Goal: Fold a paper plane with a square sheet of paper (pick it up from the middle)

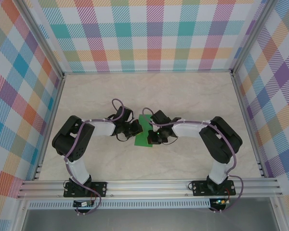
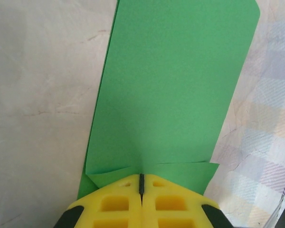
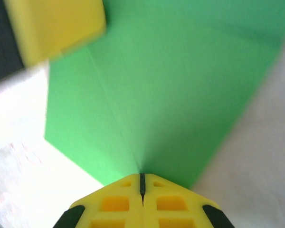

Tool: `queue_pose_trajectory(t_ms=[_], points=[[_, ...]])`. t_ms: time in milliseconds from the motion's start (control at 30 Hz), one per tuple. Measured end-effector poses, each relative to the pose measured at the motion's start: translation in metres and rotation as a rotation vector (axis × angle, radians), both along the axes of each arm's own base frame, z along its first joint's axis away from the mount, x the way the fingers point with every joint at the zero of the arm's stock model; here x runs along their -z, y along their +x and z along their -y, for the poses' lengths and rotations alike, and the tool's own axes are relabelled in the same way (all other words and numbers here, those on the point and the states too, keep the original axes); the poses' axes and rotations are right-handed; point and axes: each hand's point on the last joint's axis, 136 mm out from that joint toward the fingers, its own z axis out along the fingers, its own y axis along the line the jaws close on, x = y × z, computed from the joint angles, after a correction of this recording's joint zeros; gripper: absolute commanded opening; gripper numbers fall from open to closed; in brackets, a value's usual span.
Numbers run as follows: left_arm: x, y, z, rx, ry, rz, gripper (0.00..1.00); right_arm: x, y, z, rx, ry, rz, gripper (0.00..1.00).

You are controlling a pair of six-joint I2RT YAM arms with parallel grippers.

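Observation:
The square sheet of paper (image 1: 144,132) is bright green and folded into a narrow strip, lying flat between the two grippers at the middle of the table. My left gripper (image 1: 134,129) meets it from the left. In the left wrist view its yellow fingers (image 2: 141,183) are shut on the paper's near edge, where layered flaps of the paper (image 2: 171,85) overlap. My right gripper (image 1: 153,134) meets it from the right. Its tips (image 3: 142,183) are shut on the paper (image 3: 171,80) where a crease runs into them. The left gripper's yellow finger (image 3: 57,28) shows beyond the paper.
The beige marbled tabletop (image 1: 192,101) spreads behind the arms. Plaid walls (image 1: 149,33) close in the back and both sides. An aluminium rail (image 1: 149,185) runs along the near edge, where both arm bases are bolted.

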Motion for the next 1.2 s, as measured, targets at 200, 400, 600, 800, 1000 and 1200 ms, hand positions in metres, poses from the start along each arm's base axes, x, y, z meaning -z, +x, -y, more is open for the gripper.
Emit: queue_pose_trajectory(t_ms=[200,400,600,800,1000,1200], points=[[0.0,0.0,0.0,0.0,-0.001,0.0,0.0,-0.001,-0.041,0.034,-0.049,-0.049,-0.059,0.0],[-0.001,0.0,0.001,0.003,-0.003,0.0,0.0,-0.029,-0.03,0.03,-0.042,-0.042,-0.008,0.0],[-0.001,0.0,0.001,0.005,-0.003,0.002,0.0,-0.047,0.023,-0.013,0.013,0.021,0.084,0.0],[-0.001,0.0,0.001,0.007,-0.005,0.001,0.0,-0.011,0.031,-0.021,0.036,-0.022,0.024,0.0],[-0.002,0.0,0.001,0.014,0.0,0.002,0.0,-0.002,0.029,-0.018,0.04,-0.035,0.01,0.0],[-0.002,0.002,0.001,0.028,0.025,-0.007,0.0,0.0,0.027,-0.015,-0.03,-0.043,0.053,0.0]])
